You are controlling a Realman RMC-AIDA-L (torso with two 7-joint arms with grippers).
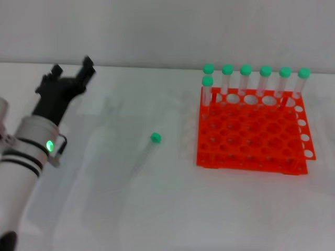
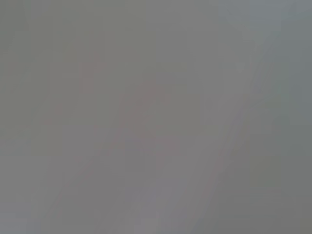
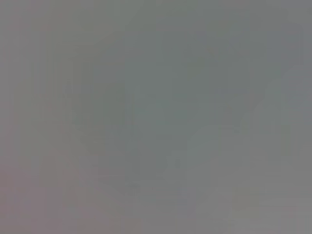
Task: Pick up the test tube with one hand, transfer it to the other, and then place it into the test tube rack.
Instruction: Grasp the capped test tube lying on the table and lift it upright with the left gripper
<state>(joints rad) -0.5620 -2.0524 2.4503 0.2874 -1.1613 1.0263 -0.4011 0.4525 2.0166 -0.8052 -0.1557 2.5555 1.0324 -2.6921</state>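
Clearly, our test tube [image 1: 146,150] lies flat on the white counter [image 1: 157,209], green cap [image 1: 155,137] toward the far side, well apart from the test tube rack [image 1: 250,135] to its right and from our left gripper [image 1: 72,73] to its left. That gripper hangs above the counter's far left part with its black fingers spread and nothing between them. Our right gripper is not in view.

We judge the tube light, stiff and smooth, likely to roll or slip when nudged, and its clear body is hard to make out against the white surface. A hold across the barrel just below the cap seems best to us, since the cap gives a visible mark and leaves the lower barrel free for the other gripper to take over.

Only the head view shows the scene: the lying tube, the orange-red rack, and the seven green-capped tubes [image 1: 245,78] standing along the rack's far edge and left corner. Both wrist views give a featureless grey field and tell us nothing.
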